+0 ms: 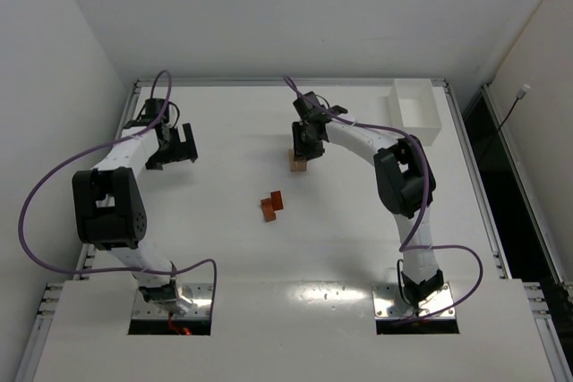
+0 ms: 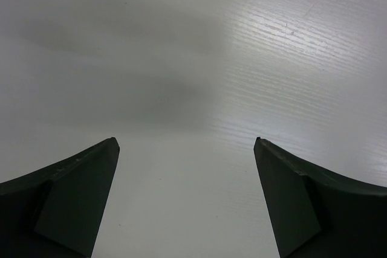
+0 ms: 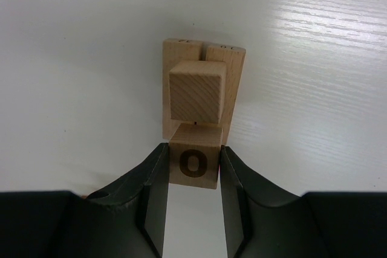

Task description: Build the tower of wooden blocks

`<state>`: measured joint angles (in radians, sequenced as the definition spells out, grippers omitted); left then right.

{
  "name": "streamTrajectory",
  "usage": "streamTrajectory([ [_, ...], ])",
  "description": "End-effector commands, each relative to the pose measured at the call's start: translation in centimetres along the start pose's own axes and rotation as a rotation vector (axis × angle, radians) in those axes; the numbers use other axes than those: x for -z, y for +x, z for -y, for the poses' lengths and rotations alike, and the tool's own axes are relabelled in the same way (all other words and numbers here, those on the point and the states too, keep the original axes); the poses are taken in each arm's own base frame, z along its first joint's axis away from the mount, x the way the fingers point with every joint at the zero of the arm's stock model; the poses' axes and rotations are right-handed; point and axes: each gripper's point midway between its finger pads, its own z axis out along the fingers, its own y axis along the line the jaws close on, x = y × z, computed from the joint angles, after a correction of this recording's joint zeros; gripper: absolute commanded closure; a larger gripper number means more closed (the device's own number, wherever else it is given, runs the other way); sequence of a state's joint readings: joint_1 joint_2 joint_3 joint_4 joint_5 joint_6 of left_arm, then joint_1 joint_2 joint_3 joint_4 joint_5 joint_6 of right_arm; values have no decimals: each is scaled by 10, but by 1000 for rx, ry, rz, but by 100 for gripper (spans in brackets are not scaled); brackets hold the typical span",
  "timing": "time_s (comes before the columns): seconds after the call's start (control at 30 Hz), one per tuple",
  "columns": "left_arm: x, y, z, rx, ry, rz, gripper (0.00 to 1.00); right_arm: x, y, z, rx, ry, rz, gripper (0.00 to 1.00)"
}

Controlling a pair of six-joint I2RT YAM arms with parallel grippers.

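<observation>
Your two reddish blocks (image 1: 271,205) lie nearest the arms. Beyond them, your right gripper (image 3: 193,148) clamps a lettered cube (image 3: 193,162) at the pale tower (image 3: 198,89), and the cube hides the tower's near end. Your left gripper (image 2: 186,141) is spread wide. At the far right stands the white tray (image 1: 421,133); its inside is hard to see.

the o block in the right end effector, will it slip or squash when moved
The O block looks like solid wood, so it is probably rigid and light. Its flat sides sit flush in the right end effector, so slipping seems unlikely. As a cube it should not roll.
</observation>
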<state>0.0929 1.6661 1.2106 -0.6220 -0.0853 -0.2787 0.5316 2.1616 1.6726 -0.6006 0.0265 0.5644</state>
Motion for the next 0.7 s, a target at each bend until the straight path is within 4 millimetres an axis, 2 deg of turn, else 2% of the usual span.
streamTrajectory([
  [0.0,3,-13,8,5,24,27,7,4,-29,-7,1,-19,86,100],
  [0.63,2,-12,10,4,31,17,7,-7,-31,-11,11,-39,79,100],
  [0.67,2,-12,10,4,31,17,7,-7,-31,-11,11,-39,79,93],
])
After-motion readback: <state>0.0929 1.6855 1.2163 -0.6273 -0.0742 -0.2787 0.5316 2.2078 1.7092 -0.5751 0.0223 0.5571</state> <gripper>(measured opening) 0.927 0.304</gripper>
